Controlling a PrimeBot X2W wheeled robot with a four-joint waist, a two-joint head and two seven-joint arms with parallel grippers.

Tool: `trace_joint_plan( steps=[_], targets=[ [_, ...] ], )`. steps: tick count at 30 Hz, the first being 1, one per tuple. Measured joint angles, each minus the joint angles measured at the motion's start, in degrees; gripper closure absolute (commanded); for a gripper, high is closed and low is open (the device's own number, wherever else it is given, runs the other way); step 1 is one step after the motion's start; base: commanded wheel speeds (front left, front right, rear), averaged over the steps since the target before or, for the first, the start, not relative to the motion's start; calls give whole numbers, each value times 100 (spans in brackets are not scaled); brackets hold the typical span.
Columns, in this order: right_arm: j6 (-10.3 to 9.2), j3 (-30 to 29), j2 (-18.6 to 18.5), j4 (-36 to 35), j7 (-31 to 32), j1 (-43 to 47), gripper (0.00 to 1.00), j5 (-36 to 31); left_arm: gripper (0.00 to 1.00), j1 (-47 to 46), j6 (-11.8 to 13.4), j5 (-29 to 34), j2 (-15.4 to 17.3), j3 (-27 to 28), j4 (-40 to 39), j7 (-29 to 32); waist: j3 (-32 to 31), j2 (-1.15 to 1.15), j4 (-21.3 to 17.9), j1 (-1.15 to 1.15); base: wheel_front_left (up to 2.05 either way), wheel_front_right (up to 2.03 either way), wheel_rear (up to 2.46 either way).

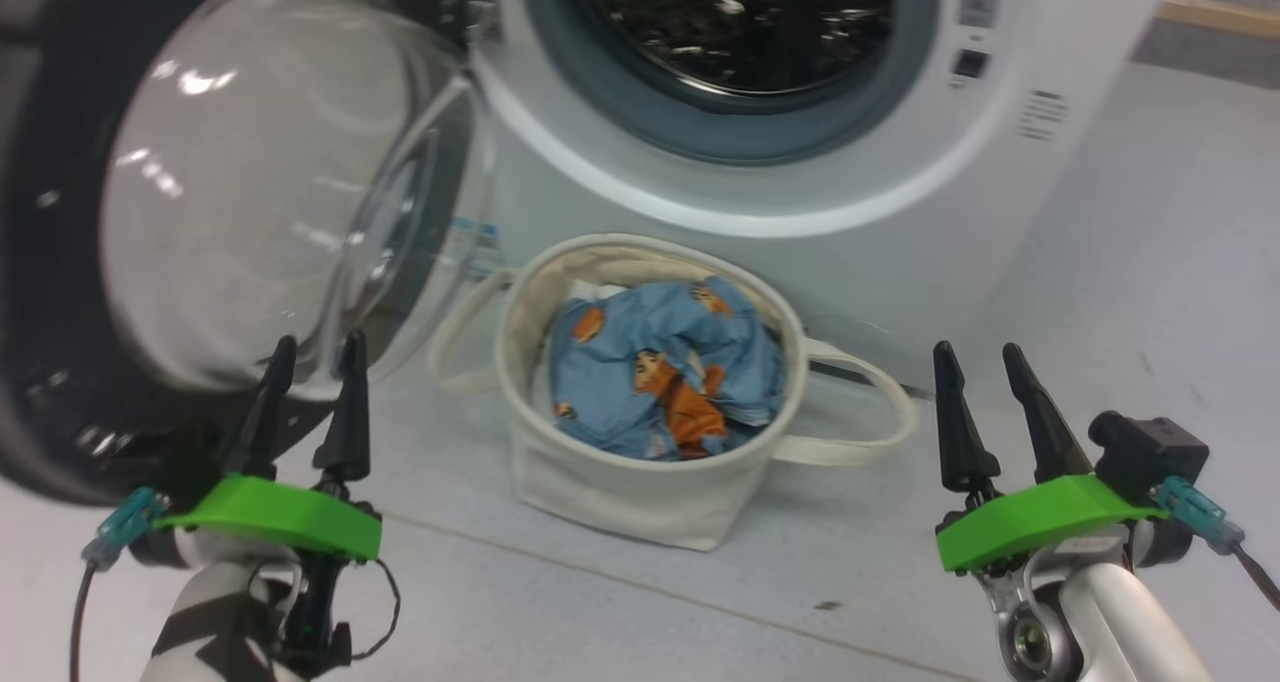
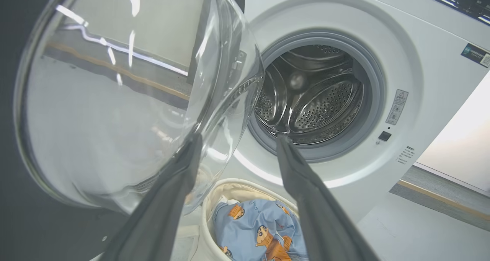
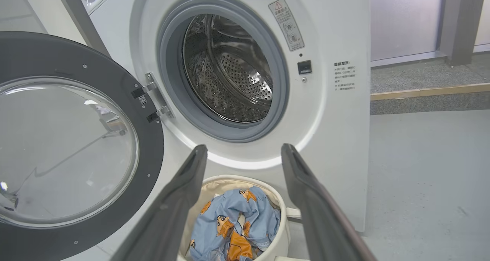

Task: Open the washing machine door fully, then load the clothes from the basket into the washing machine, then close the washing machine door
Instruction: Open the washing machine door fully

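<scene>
Two grippers sit nearest you, one at each lower corner of the head view, both with fingers parted and gripping nothing. Your left gripper (image 1: pixel 318 342) points up at the lower edge of the glass in the door (image 1: pixel 40 262); you cannot tell whether its tips touch that glass. Your right gripper (image 1: pixel 975 350) points up as well, over open floor (image 1: pixel 1150 312), well apart from the basket (image 1: pixel 620 497). Both forearms rise from the bottom edge, with the wrists about level.

One basket stands on the floor between the grippers, just in front of the foot of the washer (image 1: pixel 930 252), its two looped handles out to the sides. One crumpled bundle of clothes (image 1: pixel 660 372) lies inside it, with a bit of white showing behind.

One door hangs swung wide on the washer's left. One drum (image 1: pixel 740 22) shows steel through the round opening above the basket.
</scene>
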Motion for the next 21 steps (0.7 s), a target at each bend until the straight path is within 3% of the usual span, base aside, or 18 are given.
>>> trace_joint_plan(
  steps=[12, 21],
  targets=[
    [0, 47, -31, -183, 0, -31, 0, -54, 0, 632, 0, -222, 143, 275, -550, 0, 89, -1, -1125, 0, 0, 0, 0],
    [0, 46, -86, -191, 0, -52, 0, -57, 0, 881, 0, -281, 192, 443, -704, 0, 132, 0, -1671, 0, 0, 0, 0]
  ],
)
